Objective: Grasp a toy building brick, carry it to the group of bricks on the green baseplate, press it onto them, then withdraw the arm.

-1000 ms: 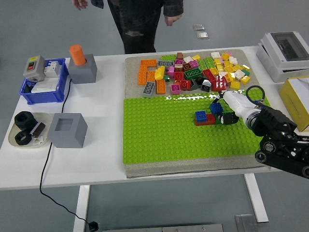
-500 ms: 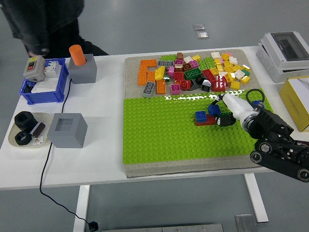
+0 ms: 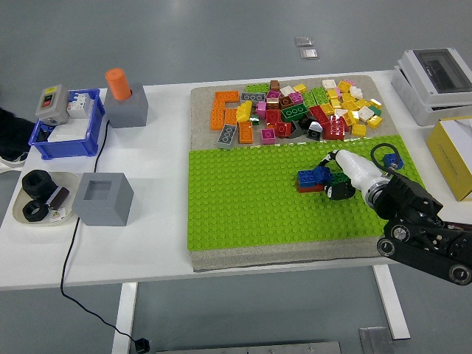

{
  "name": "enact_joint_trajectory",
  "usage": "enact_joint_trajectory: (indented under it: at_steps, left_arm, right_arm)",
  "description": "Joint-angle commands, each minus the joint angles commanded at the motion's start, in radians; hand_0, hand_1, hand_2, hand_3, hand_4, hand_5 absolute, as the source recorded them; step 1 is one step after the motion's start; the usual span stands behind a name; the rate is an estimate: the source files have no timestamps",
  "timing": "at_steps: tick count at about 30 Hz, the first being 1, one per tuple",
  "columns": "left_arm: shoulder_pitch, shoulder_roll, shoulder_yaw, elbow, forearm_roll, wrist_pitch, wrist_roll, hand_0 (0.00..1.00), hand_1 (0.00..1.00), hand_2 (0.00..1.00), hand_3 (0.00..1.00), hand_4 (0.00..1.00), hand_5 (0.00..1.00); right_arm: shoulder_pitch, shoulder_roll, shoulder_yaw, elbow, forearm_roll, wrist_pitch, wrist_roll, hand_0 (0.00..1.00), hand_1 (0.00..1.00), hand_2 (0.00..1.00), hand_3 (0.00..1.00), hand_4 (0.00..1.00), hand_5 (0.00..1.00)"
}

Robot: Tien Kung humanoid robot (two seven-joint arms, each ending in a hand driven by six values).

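A green baseplate lies on the table's front half. On it stands a small group of bricks, blue over red. My right hand comes in from the lower right, its white forearm lying low over the plate. Its dark fingers are curled on a blue brick that sits against the group's right side. A dark green brick shows just under the hand. The loose brick pile lies on the grey mat behind the plate. The left arm is out of view.
A grey block with an orange peg and a hollow grey block stand at left. A blue bin and a plate with black nuts are at far left. A white box and a yellow box stand at right.
My right hand has moved left and down with the blue brick, bringing it against the group. The person at the far side has walked off to the left.
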Motion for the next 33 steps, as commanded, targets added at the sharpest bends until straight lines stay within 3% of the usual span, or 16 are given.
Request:
enact_joint_trajectory:
  at_steps: [33]
  left_arm:
    - [0.000,0.002,-0.002,0.000,0.006,-0.001,0.001,0.856,0.899,0.871,0.647,0.929,0.486]
  right_arm:
    - [0.020,-0.001,-0.045,-0.020,-0.003,-0.009,0.017,0.998,0.968,0.934,0.552,0.546,0.002]
